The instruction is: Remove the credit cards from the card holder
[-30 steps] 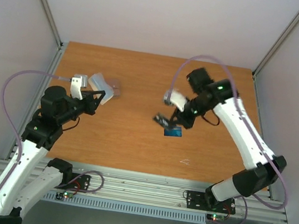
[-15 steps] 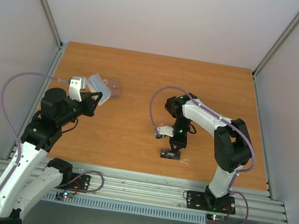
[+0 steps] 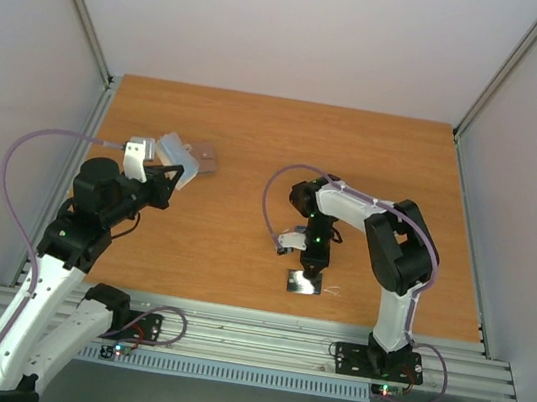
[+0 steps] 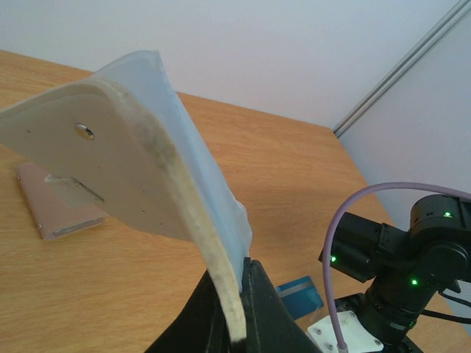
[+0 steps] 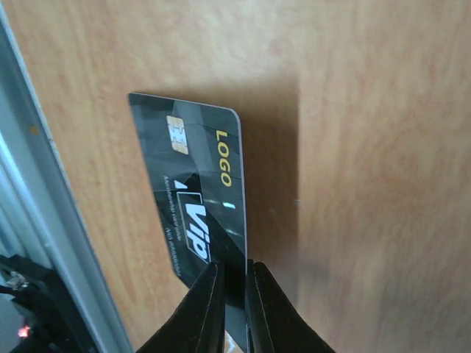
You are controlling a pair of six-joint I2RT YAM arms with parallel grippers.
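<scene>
My left gripper (image 3: 177, 175) is shut on the lower edge of the card holder (image 3: 172, 149), a pale grey-blue wallet with a beige rim, and holds it up off the table. In the left wrist view the card holder (image 4: 110, 162) rises from between the left gripper's (image 4: 237, 294) jaws. A blue credit card (image 4: 300, 294) lies on the table by the right arm. My right gripper (image 3: 311, 266) points down near the table's front edge. A black credit card (image 5: 195, 184) with "VIP" and "LOGO" print sits between the right gripper's (image 5: 230, 268) jaws, low over the wood. The same black card (image 3: 304, 283) shows from above.
A mauve-brown pouch (image 3: 206, 159) lies flat behind the card holder, and it shows as a pouch (image 4: 59, 209) in the left wrist view too. The metal front rail (image 3: 248, 335) runs just beyond the black card. White walls enclose the table on three sides.
My right arm has swung from mid-table toward the near edge and lowered the black card there. The left arm and card holder have stayed still.
</scene>
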